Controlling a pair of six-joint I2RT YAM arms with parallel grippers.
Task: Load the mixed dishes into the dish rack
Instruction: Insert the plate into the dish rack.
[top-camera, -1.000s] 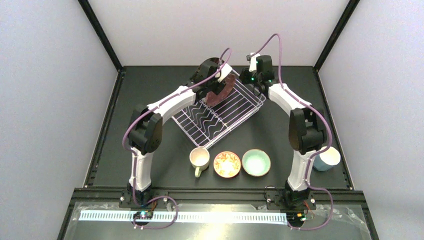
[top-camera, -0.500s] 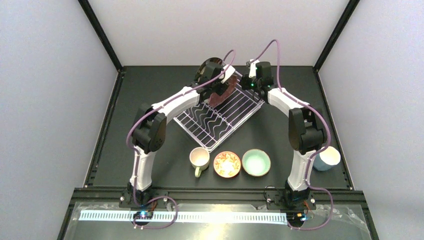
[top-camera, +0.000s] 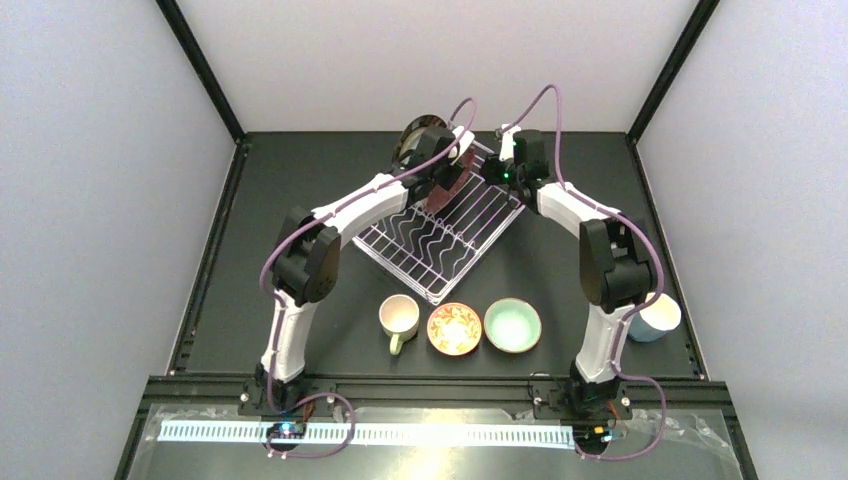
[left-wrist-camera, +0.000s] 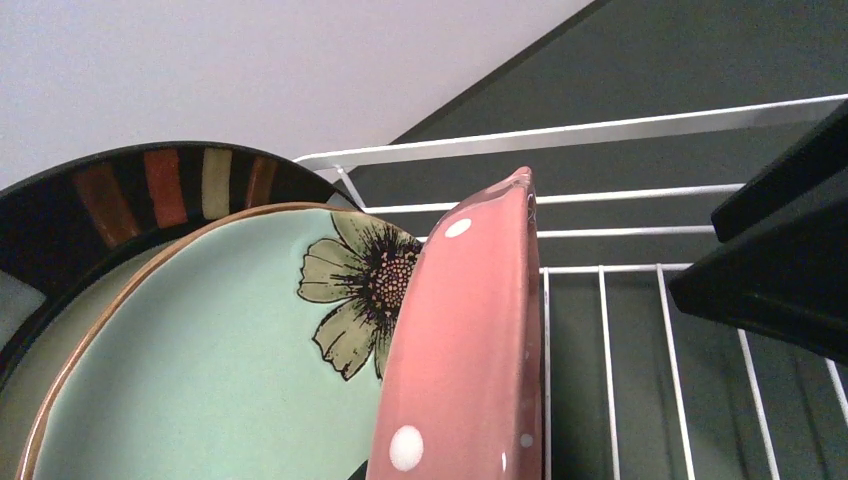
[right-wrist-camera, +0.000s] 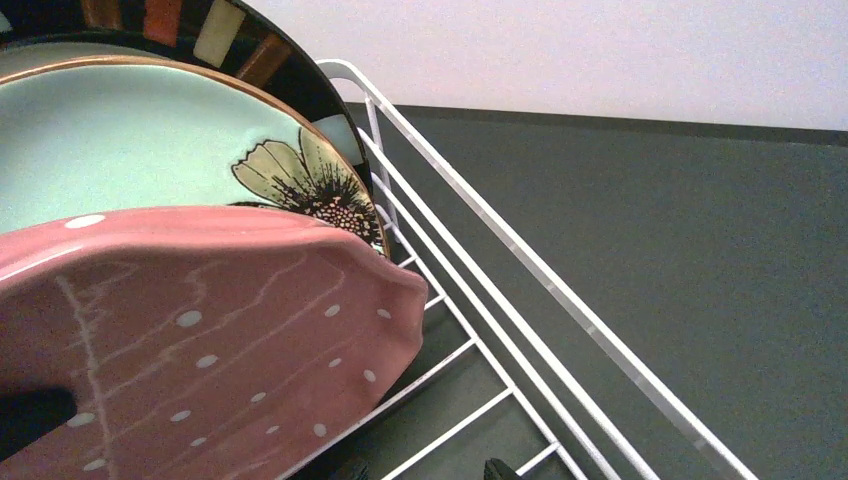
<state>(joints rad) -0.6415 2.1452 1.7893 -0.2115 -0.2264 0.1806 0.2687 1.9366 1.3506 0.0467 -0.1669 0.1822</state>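
Observation:
My left gripper (top-camera: 441, 166) is shut on the pink dotted plate (left-wrist-camera: 470, 330), holding it on edge over the far end of the white dish rack (top-camera: 425, 255). Just behind it, the teal flower plate (left-wrist-camera: 200, 370) and the cream plate with the dark striped rim (left-wrist-camera: 120, 190) stand upright in the rack. My right gripper (right-wrist-camera: 425, 470) hovers open over the rack's far right corner, beside the pink plate's rim (right-wrist-camera: 400, 290), with only rack wires below its tips. The cream mug (top-camera: 399, 318), red-orange bowl (top-camera: 454, 328) and mint bowl (top-camera: 512, 325) sit in a row on the table.
The blue mug (top-camera: 655, 318) stands at the right, beside the right arm's base. The rack lies diagonally mid-table, its near slots holding nothing. Black frame posts rise at the back corners, and light walls close in the table.
The left gripper has carried the pink plate to the right. The right gripper crept toward the front, and the rack has turned slightly.

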